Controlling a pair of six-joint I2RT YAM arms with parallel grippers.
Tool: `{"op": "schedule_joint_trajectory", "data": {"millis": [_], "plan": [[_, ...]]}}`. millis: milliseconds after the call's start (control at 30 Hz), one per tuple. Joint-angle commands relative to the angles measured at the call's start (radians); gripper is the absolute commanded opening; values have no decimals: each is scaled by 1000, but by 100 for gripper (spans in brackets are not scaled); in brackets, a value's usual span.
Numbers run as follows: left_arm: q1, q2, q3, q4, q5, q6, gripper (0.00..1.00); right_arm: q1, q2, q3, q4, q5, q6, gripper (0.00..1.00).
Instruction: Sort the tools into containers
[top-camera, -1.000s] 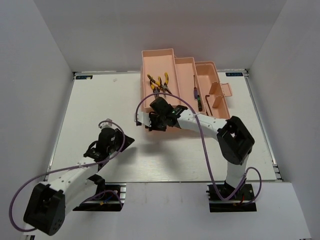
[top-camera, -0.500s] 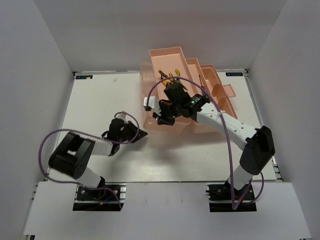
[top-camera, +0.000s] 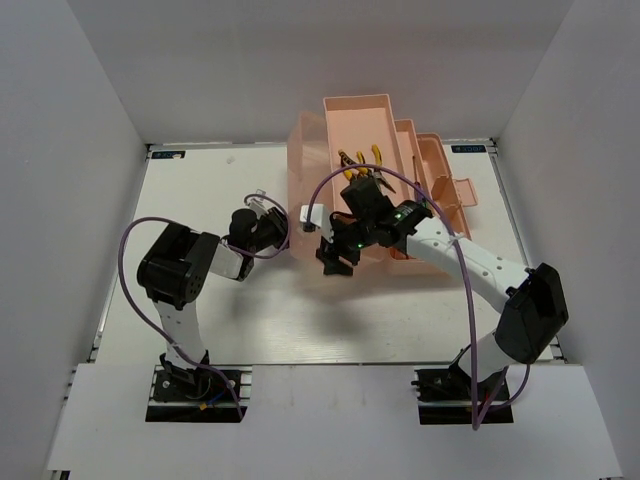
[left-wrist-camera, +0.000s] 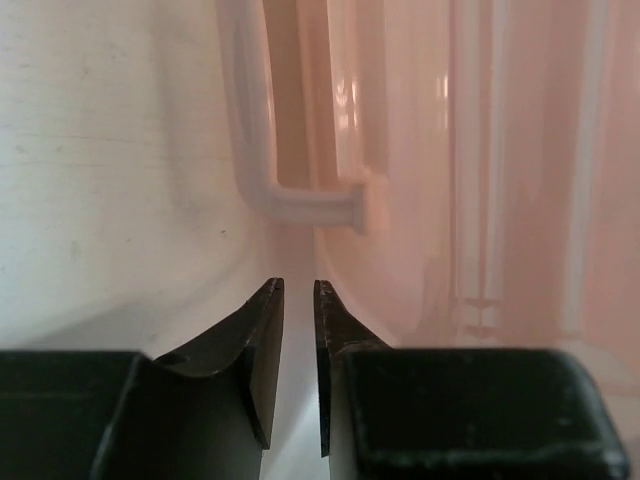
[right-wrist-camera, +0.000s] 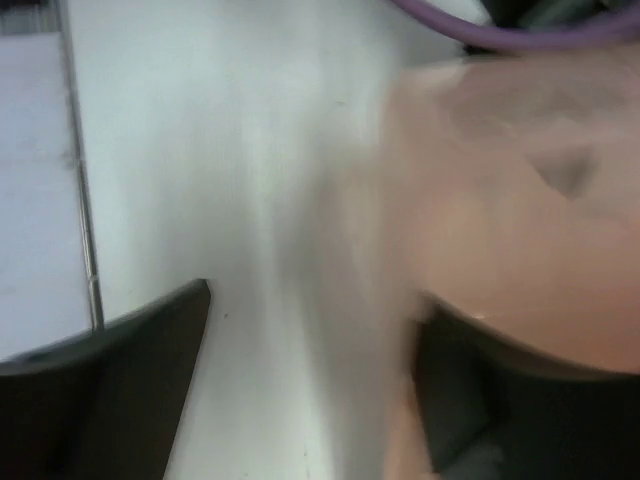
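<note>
Looking down at the white table (top-camera: 200, 310), I see the salmon-pink toolbox (top-camera: 360, 125) toward its far edge, turned at an angle with its tiered trays fanned open. The right arm (top-camera: 470, 262) reaches in from the toolbox's near right and the left arm (top-camera: 180, 272) folds in from its left, each trailing a purple cable (top-camera: 122, 262). The right gripper (top-camera: 335, 255) hangs at the toolbox's near-left corner. Its wrist view is blurred, yet the jaws stand spread wide with only bare table between them, the pink wall crowding one finger. The left gripper (top-camera: 270, 226) sits just left of the toolbox, its fingertips (left-wrist-camera: 268, 300) almost together with a thin slit between them, pinching nothing, and aimed at the pale handle (left-wrist-camera: 300, 205) on the pink wall. In a tray just beyond the right gripper lie yellow-handled pliers (top-camera: 347, 159), a second pair (top-camera: 375, 153) just beside them. Small blue labels (top-camera: 168, 154) sit on the table's far rail either side of the toolbox, too small to read.
</note>
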Motion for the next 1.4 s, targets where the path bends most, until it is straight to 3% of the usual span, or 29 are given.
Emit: {"op": "schedule_joint_trajectory", "data": {"millis": [0,267,400,433,467,600,700,733,833,867,900,967,1000,1033,1100,1133,1200,1233,1267,1333,1367], "plan": [[-3,-30,43,107,40,-39,29,13,-20,44,-24,-60,9,90],[-3,1,34,117,40,-48,29,53,-32,68,-22,208,184,89],[-3,10,52,117,40,-57,29,86,-73,42,38,245,262,64],[-3,10,52,117,40,-57,29,94,-78,63,34,239,267,50],[-3,10,63,117,40,-57,29,97,-78,92,28,234,279,46],[-3,19,83,104,49,-57,29,105,-75,208,-27,226,285,46],[-3,20,94,95,49,-57,29,102,-86,289,-57,219,297,58],[-3,20,103,95,49,-57,29,100,-87,316,-61,210,293,69],[-3,20,113,84,49,-57,29,96,-106,378,-66,268,290,73],[-3,20,123,84,49,-57,29,94,-110,402,-60,313,291,73],[-3,20,123,74,49,-57,29,91,-113,409,-28,558,287,71],[-3,20,146,64,49,-57,29,64,-109,392,95,753,256,68],[-3,20,146,64,49,-57,29,50,-101,374,221,996,191,68],[-3,20,159,54,49,-57,29,-8,-93,345,314,1034,169,67],[-3,20,186,43,60,-48,29,-190,-78,361,292,1026,248,51],[-3,20,199,34,69,-48,29,-238,-75,364,278,1003,273,39],[-3,7,209,21,69,-36,29,-426,-64,354,264,978,352,0],[-3,7,235,5,78,-24,29,-475,-52,349,235,923,369,0],[-3,-2,247,-20,87,-24,29,-610,-44,349,198,896,389,0],[-3,-14,288,-54,87,12,29,-689,41,378,90,778,444,0],[-3,-26,305,-87,98,22,29,-814,61,375,37,733,457,0]]}}
